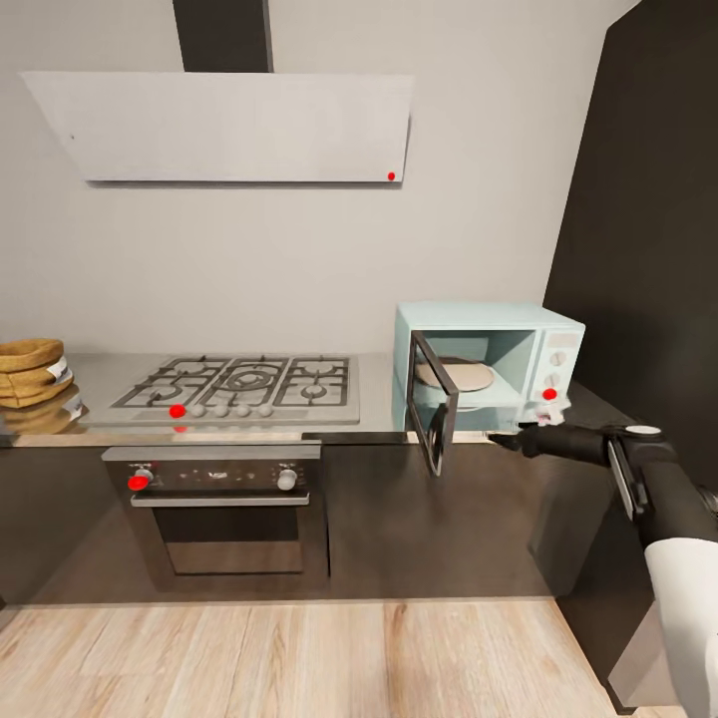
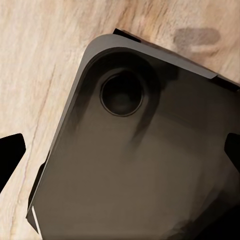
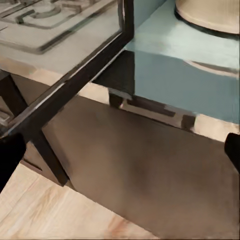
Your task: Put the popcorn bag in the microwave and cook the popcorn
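At the right of the frame, my right pincer (image 1: 504, 439) is open wide just below the microwave (image 1: 519, 344), whose door (image 1: 435, 404) stands open. The popcorn bag (image 1: 30, 371) sits on the countertop (image 1: 374, 394) at far left.

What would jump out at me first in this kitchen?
The mint-blue microwave on the countertop, its dark door swung open, with the robot's right claw just below it. At the counter's far left sit stacked tan paper bags, beside the gas hob.
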{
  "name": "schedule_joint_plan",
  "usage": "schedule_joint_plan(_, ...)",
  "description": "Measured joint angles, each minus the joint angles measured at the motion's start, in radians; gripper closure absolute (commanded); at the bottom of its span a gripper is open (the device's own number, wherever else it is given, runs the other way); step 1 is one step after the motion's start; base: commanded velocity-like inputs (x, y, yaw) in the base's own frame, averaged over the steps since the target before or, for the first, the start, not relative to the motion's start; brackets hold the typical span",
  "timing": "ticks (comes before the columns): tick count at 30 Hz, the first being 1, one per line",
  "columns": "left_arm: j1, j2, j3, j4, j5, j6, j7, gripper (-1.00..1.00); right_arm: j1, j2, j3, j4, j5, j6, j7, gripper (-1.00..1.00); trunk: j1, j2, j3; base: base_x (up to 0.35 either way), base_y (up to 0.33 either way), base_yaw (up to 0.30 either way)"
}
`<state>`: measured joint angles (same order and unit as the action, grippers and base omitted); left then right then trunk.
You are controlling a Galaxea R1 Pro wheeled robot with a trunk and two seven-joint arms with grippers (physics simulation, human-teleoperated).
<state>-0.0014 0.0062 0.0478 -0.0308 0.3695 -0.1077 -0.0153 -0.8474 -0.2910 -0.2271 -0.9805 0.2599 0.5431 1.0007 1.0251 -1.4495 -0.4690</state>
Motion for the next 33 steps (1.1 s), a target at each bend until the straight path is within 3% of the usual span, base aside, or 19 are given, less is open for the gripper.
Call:
schedule_joint_plan(4,0.0,0.0,0.0,0.0,0.0,0.0,0.0,-1.0,0.0,-0.001,0.002,0.148,0.006,-0.067,-0.2,-1.0,0.0,0.0,0.0,0.0,0.0,0.0)
schedule_joint_plan(5,0.0,0.0,0.0,0.0,0.0,0.0,0.0,-1.0,0.0,0.002,0.003,0.268,0.007,-0.127,-0.294,-1.0,0.0,0.0,0.0,0.0,0.0,0.0)
schedule_joint_plan(11,0.0,0.0,0.0,0.0,0.0,-0.001,0.0,-1.0,0.0,0.002,0.008,0.549,0.006,-0.211,-0.393,-1.0,0.0,0.0,0.0,0.0,0.0,0.0)
schedule_joint_plan(14,0.0,0.0,0.0,0.0,0.0,-0.001,0.0,-1.0,0.0,0.0,0.01,0.741,0.007,-0.312,-0.439,-1.0,0.0,0.0,0.0,0.0,0.0,0.0)
schedule_joint_plan(16,0.0,0.0,-0.001,0.0,0.0,-0.001,0.0,-1.0,0.0,0.001,0.018,0.933,0.009,-0.45,-0.5,-1.0,0.0,0.0,0.0,0.0,0.0,0.0)
schedule_joint_plan(17,0.0,0.0,-0.001,0.0,0.0,-0.001,0.0,-1.0,0.002,0.002,0.016,0.966,0.009,-0.481,-0.515,-1.0,0.0,0.0,0.0,0.0,0.0,0.0)
schedule_joint_plan(20,0.0,0.0,-0.002,0.0,-0.001,-0.002,0.0,-1.0,0.101,0.011,0.019,1.006,0.011,-0.535,-0.543,-1.0,0.0,0.0,0.0,0.0,0.0,0.0)
schedule_joint_plan(27,0.0,0.0,-0.005,0.0,-0.006,-0.002,0.0,-1.0,0.349,0.017,0.018,1.012,0.006,-0.547,-0.587,-1.0,0.0,0.0,0.0,0.0,0.0,0.0)
schedule_joint_plan(31,0.0,-0.001,-0.005,0.0,-0.005,-0.002,0.001,-1.0,0.491,0.024,0.014,1.012,0.0,-0.58,-0.704,-1.0,0.0,0.0,0.0,0.0,0.0,0.0)
schedule_joint_plan(33,0.0,-0.001,-0.004,0.0,-0.004,-0.002,0.004,-1.0,0.547,0.057,0.009,1.011,-0.001,-0.601,-0.77,-1.0,0.0,0.0,0.0,0.0,0.0,0.0)
